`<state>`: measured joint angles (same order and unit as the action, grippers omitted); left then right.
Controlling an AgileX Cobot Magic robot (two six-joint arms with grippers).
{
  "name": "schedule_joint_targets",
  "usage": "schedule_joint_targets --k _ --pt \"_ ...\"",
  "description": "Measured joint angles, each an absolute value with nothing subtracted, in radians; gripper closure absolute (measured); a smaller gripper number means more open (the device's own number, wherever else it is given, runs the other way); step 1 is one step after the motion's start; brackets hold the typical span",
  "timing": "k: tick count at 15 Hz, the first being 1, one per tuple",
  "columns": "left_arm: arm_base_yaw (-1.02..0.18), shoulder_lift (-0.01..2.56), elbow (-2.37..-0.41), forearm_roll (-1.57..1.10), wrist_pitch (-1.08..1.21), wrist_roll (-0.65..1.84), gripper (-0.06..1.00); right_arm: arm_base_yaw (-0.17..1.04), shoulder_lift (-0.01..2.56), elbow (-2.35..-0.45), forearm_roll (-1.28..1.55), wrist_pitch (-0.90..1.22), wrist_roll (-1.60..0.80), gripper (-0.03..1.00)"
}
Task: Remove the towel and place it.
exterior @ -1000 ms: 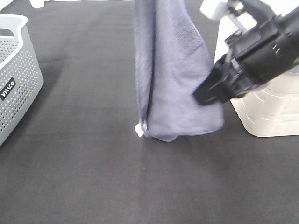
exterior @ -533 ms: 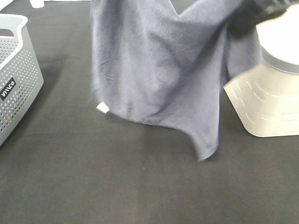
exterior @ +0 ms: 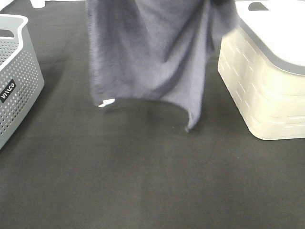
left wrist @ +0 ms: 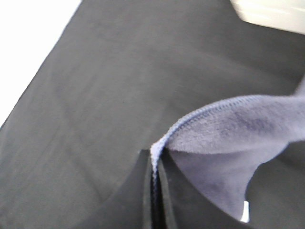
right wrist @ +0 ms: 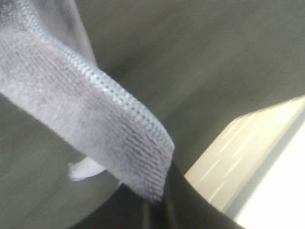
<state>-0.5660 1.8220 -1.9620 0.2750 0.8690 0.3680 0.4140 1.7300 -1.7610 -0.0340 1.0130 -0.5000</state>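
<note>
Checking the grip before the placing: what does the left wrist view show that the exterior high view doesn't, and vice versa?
Left wrist only: the left gripper shut on the towel by its stitched edge. Exterior high only: the grey perforated basket and the towel's full hanging spread. Both: the towel, its white tag, the black table, the cream bin.

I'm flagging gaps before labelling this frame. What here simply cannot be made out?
- Exterior high: left gripper and right gripper sit beyond the top edge, as does the towel's held edge.
- Exterior high: grey basket is cut by the left edge; its inside is unseen.
- Exterior high: the towel covers the cream bin's far corner.
- Exterior high: white tag is too small to read.
- Right wrist: blur smears the background.
</note>
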Motion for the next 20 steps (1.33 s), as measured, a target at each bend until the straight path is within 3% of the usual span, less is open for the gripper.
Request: schedule_joint_targets --k 4,7,13,20 --pt "-0.456 1.897 -1.962 0.324 0.577 0.276 0.94 0.414 1.872 -1.941 -0.138 0.769 -0.501 0.96" --pt "-0.393 1.924 -1.962 0.347 0.413 0.274 0.94 0.414 1.949 -1.975 -0.17 0.586 -0.571 0.96" --pt "-0.375 1.971 -1.962 0.355 0.433 0.285 0.94 0.414 2.011 -1.976 -0.138 0.536 -0.579 0.96" --pt "-0.32 2.047 -1.962 0.375 0.268 0.285 0.94 0.367 2.084 -1.976 -0.095 0.263 -0.579 0.96"
